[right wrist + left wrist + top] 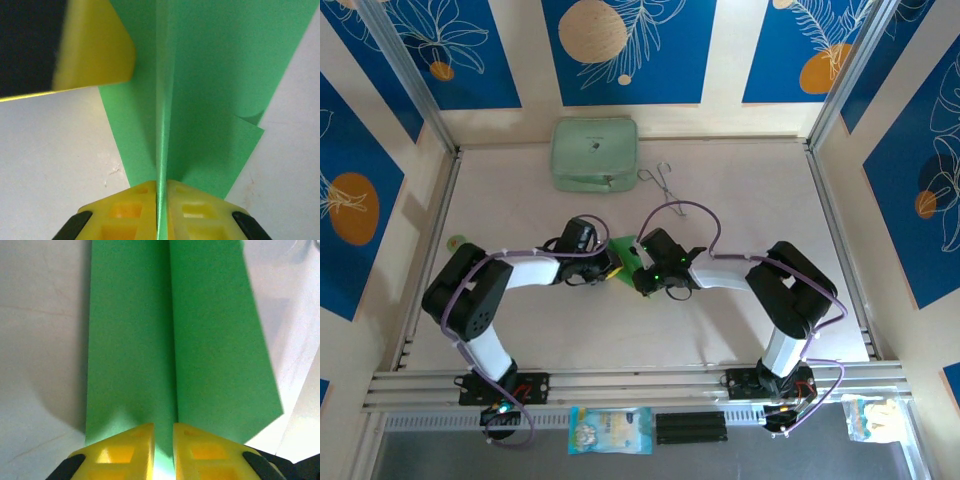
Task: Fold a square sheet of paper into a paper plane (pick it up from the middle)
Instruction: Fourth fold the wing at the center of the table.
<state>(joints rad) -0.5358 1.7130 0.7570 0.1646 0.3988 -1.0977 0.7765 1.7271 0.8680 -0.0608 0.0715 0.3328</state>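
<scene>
The paper plane (626, 250), bright green paper folded narrow along a centre crease, is held between both grippers at the middle of the table. My left gripper (610, 268) comes at it from the left. In the left wrist view its yellow jaws (163, 432) stand nearly together, with the paper (130, 340) and its crease running into the slit between them. My right gripper (638, 272) meets it from the right. Its jaws (161, 185) are pinched tight on the upright centre fold of the paper (210, 100). One left fingertip (95, 45) rests on the paper at the upper left.
A pale mint case (594, 153) lies at the back of the table, with thin wire tongs (662, 180) just right of it. A small green disc (457, 241) sits near the left rail. A printed packet (610, 430) lies below the front rail.
</scene>
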